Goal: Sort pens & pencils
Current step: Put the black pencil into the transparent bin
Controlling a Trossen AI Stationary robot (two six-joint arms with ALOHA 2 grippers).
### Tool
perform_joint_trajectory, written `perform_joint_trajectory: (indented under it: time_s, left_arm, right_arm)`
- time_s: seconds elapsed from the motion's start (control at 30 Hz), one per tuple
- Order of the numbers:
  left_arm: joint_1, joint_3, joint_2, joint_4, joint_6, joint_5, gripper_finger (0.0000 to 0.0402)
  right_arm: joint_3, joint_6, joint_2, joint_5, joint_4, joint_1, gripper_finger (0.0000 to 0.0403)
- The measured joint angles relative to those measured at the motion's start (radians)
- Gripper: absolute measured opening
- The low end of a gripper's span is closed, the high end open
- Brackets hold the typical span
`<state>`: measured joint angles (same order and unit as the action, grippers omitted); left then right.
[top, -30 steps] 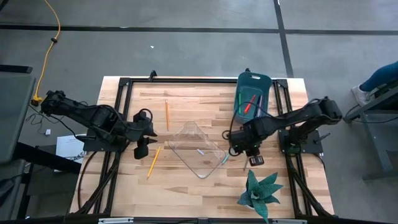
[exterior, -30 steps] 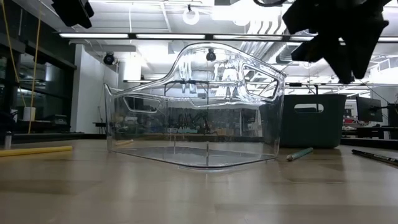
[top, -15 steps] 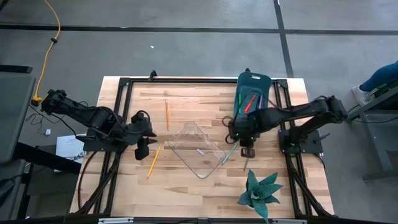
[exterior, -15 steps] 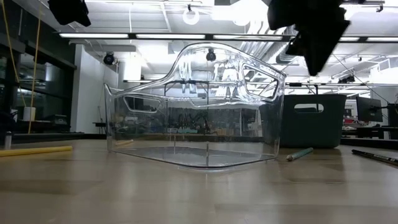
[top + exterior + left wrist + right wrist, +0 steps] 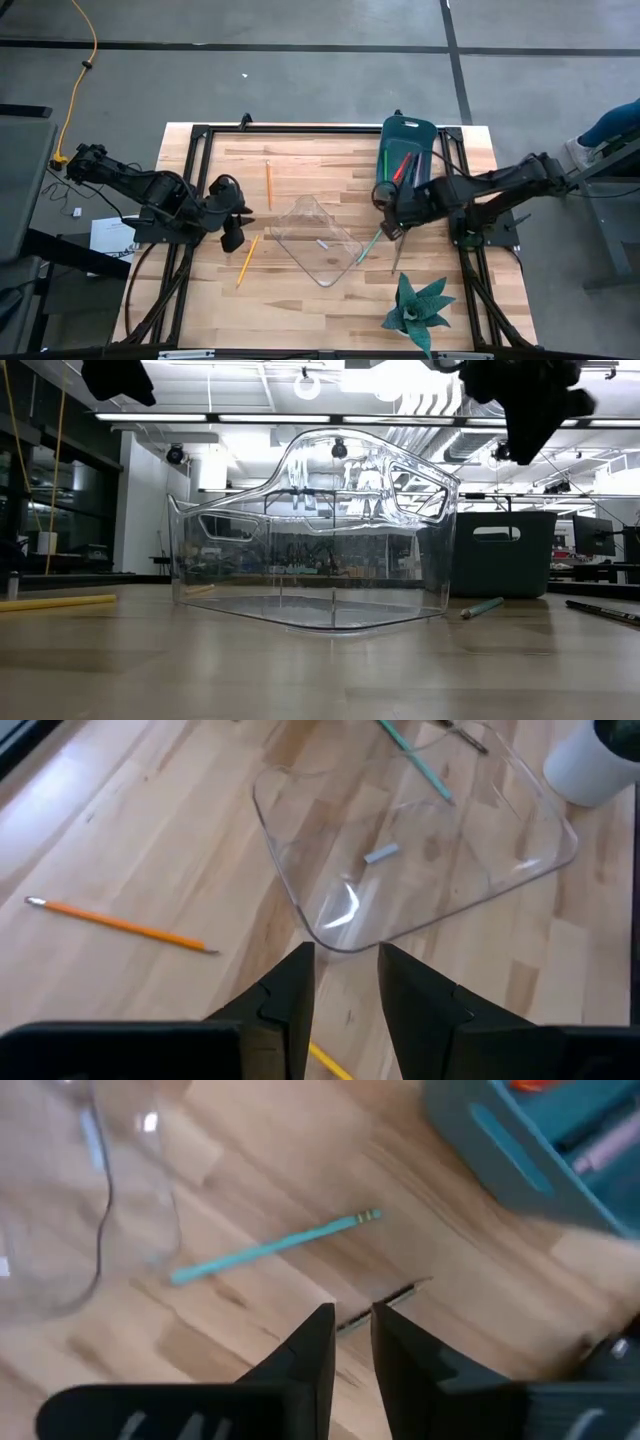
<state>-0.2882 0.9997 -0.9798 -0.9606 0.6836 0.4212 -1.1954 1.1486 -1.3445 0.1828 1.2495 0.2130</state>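
A: Two sticks are left unsorted beside the right gripper (image 5: 352, 1312): the dark pen (image 5: 385, 1302) and the teal pencil (image 5: 270, 1248), both flat on the table (image 5: 300, 300). What was changed?

B: The right gripper was swung back from the table's front toward the teal bin (image 5: 425, 130); its jaws were narrowed but nothing was picked up. No progress is counted.

A: Pose?

B: It is held above the dark pen, pitched down, jaws slightly apart, empty. The left gripper (image 5: 345, 952) is parked at the clear tray (image 5: 318, 240) corner, jaws apart, empty, a yellow pencil (image 5: 120, 923) nearby.
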Motion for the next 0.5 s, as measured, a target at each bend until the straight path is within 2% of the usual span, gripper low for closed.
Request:
perform_joint_trajectory:
  time_s: [0.13, 0.27, 0.4, 0.5]
  left_arm:
    - [0.0, 0.0, 0.0, 0.0, -0.008, 0.01, 0.0101]
    - [0.0, 0.0, 0.0, 0.001, -0.099, 0.007, 0.0101]
    - [0.0, 0.0, 0.0, 0.001, -0.24, -0.051, 0.0101]
    - [-0.001, 0.0, 0.0, 0.001, -0.316, -0.074, 0.0101]
  right_arm:
    - [0.0, 0.292, 0.0, 0.094, -0.003, 0.078, 0.0058]
    - [0.0, 0.596, -0.001, 0.182, 0.01, 0.138, 0.0058]
    - [0.0, 0.81, -0.032, 0.182, 0.022, 0.17, 0.0058]
    - [0.0, 0.932, -0.081, 0.138, 0.045, 0.177, 0.0058]
